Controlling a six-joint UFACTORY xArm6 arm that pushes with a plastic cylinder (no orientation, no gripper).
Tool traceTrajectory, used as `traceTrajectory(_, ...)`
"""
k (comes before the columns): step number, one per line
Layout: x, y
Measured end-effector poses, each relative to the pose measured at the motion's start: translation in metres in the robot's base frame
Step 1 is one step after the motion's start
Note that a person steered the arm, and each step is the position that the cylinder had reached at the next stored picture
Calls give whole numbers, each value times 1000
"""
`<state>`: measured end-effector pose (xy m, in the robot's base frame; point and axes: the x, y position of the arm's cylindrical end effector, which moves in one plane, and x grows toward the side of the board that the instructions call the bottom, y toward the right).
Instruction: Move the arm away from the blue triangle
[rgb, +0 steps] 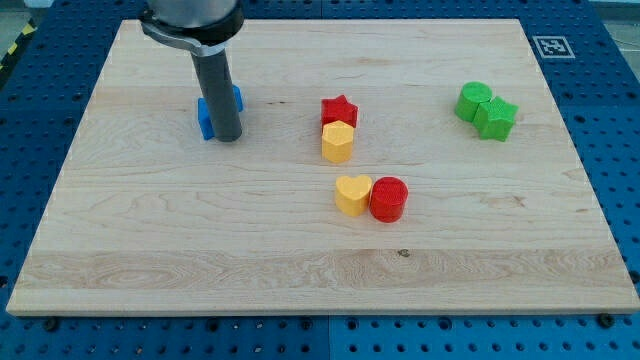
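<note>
The blue triangle (207, 114) lies on the wooden board (200, 230) at the view's upper left, mostly hidden behind the dark rod. My tip (227, 138) rests on the board right at the blue block's lower right side, touching or nearly touching it. Only the block's left part and a sliver at the right of the rod show.
A red star (339, 109) sits above a yellow hexagon (338, 142) near the centre. A yellow heart (352, 194) touches a red cylinder (388, 198) below them. Two green blocks (486, 110) sit together at the upper right.
</note>
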<state>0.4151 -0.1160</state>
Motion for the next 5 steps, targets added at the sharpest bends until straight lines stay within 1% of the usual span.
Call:
traceTrajectory(1,0,0)
traceTrajectory(2,7,13)
traceTrajectory(4,11,4)
traceTrajectory(5,11,30)
